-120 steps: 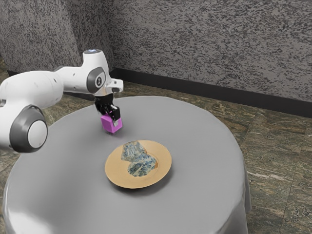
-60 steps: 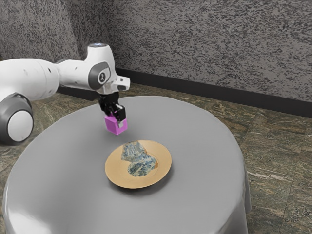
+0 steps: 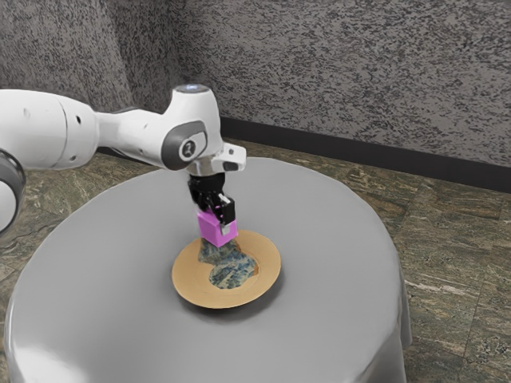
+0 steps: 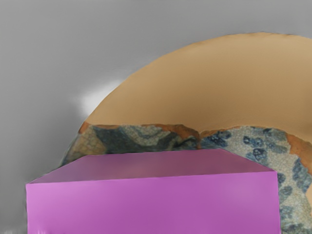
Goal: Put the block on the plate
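Pinching the block (image 3: 211,232), your claw (image 3: 215,219) is holding it by the plate's (image 3: 196,281) edge, partly above the blue-grey patterning. You're seeing a plain magenta cube, its faces looking smooth, one duller in the wrist view.

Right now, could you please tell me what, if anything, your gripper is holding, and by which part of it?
My gripper is holding the pink block by opposite sides of its upper part.
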Controlling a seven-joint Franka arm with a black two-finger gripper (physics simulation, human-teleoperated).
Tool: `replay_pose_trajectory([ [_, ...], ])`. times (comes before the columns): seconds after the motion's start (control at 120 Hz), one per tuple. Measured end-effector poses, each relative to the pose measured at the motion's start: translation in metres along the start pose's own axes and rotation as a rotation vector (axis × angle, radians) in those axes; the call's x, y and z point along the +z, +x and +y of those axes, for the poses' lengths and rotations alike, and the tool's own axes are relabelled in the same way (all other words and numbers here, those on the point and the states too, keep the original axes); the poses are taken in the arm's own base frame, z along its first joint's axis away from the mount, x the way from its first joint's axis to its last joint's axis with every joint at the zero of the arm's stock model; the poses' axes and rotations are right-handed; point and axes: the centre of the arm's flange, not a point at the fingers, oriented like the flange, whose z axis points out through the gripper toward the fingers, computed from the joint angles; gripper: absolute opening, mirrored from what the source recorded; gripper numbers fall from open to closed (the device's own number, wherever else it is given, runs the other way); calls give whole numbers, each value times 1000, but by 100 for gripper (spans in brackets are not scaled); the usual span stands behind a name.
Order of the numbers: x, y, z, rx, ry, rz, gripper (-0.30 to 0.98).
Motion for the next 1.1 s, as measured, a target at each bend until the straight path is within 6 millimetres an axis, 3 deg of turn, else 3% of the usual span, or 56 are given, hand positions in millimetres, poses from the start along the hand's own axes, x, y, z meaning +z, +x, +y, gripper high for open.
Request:
replay_pose_trajectory([
  [0.475,23,-29,68,-52,10,-45,42],
  [0.775,33,-29,71,-119,8,-41,43],
  [1.1,15,-23,67,-144,28,-17,63],
])
